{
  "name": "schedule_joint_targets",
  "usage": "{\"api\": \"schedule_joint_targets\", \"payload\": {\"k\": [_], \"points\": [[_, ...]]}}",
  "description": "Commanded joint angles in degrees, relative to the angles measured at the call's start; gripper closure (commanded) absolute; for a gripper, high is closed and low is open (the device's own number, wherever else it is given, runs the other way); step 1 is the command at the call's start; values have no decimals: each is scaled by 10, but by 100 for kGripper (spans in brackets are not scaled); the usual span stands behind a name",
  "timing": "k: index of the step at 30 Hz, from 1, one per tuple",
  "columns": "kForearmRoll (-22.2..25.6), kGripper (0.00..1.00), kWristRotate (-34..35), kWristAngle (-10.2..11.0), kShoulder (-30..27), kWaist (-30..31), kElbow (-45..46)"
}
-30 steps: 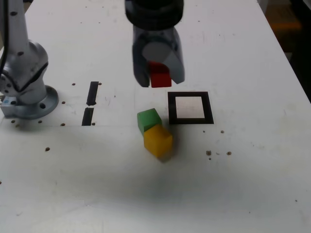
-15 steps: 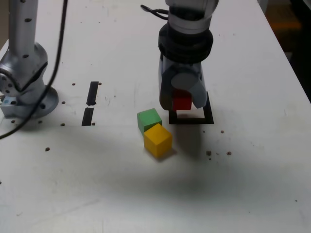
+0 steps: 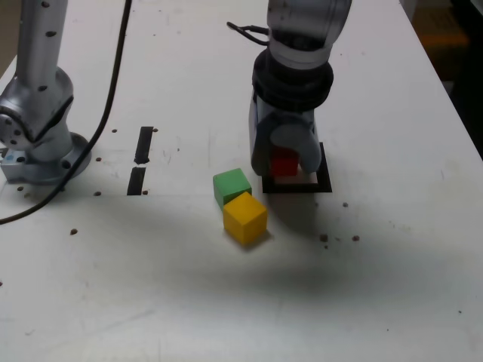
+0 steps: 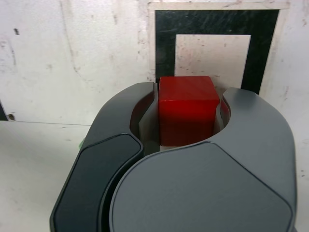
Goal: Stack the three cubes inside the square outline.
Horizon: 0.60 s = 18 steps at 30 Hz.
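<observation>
1. I count three cubes: red cube point(image 3: 284, 163), green cube point(image 3: 231, 185), yellow cube point(image 3: 244, 217); one square outline point(image 3: 324, 181).
2. My gripper point(image 3: 283, 159) clamps the red cube between its fingers, low over the outline.
3. Green and yellow touch, just beside the outline on the exterior view's left.

White table point(image 3: 392, 294) (speckled), two black tape strips point(image 3: 144, 145)

Bright even light, soft shadows on table point(image 3: 392, 286), sharp focus

I'm seeing a red cube point(image 4: 187, 108), green cube point(image 3: 231, 185), yellow cube point(image 3: 244, 216); square outline point(image 4: 166, 43) showing black border, white centre.
</observation>
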State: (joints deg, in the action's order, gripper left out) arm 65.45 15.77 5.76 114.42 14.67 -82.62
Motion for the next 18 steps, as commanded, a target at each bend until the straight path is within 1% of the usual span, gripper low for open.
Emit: {"api": "schedule_joint_targets", "payload": {"k": [1, 4, 8, 10, 11, 12, 14, 16, 18], "points": [[-7, 77, -2, 3, 1, -4, 6], [-27, 75, -5, 3, 2, -10, 19], [-51, 67, -7, 1, 3, -17, 37], [-52, 56, -7, 0, 3, -19, 41], [-52, 48, -7, 0, 2, -20, 41], [-53, 38, -7, 0, 2, -21, 41], [-56, 24, -7, 2, -1, -21, 40], [-59, 15, -7, 4, -4, -21, 37], [-56, 11, -7, 8, -9, -21, 34]]}}
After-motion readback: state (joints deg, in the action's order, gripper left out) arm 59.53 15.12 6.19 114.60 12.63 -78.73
